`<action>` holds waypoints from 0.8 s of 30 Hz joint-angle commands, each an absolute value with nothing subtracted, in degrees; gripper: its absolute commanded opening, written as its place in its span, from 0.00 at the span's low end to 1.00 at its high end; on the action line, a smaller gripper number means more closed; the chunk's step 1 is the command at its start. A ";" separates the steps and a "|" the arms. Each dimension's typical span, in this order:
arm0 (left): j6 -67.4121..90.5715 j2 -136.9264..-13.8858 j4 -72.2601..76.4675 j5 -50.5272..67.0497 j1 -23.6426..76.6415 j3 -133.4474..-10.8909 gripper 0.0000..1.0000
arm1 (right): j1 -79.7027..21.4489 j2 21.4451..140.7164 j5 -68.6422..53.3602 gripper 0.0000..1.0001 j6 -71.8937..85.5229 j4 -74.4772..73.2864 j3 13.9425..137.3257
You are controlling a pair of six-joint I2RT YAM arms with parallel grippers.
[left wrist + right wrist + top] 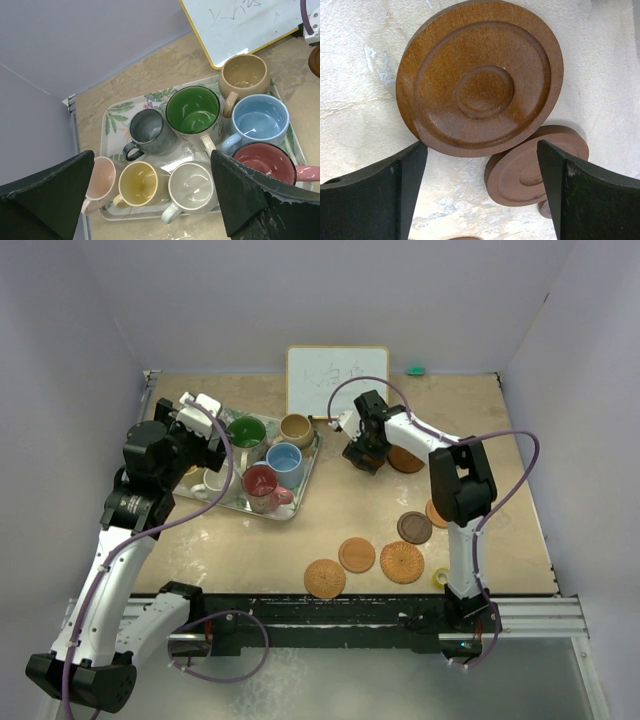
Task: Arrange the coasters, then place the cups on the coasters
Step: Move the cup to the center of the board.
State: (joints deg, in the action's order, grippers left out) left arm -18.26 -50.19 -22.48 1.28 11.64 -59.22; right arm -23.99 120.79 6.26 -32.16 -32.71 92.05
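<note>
One leaf-patterned tray (112, 112), centre-left in the top view, holds all eight cups (192, 110), with the left gripper (150, 157) spread wide above them. At upper centre the right gripper (480, 150), jaws likewise apart, hovers over a ringed brown coaster (480, 77). It should straddle the rim squarely before closing, avoiding the second coaster (535, 167) tucked under its lower-right edge.

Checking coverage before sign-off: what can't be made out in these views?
- Top view: pink mug, yellow mug and grey mug hidden behind the left arm.
- Right wrist: lower coaster partly behind jaws of the right gripper.
- Top view: whiteboard writing too faint to read.
</note>
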 commanded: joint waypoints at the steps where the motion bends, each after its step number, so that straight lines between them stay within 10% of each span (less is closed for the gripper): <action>1: -19.07 -49.15 -22.23 1.66 11.07 -59.87 0.96 | -24.10 119.02 4.00 0.92 -33.39 -34.63 93.32; 24: -19.14 -49.00 -22.18 2.64 11.07 -59.81 0.96 | -17.92 113.51 5.20 0.92 -37.51 -33.70 86.19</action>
State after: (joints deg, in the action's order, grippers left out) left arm -18.65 -49.95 -23.64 1.76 11.64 -59.22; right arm -18.94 114.78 4.01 -35.62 -33.52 85.89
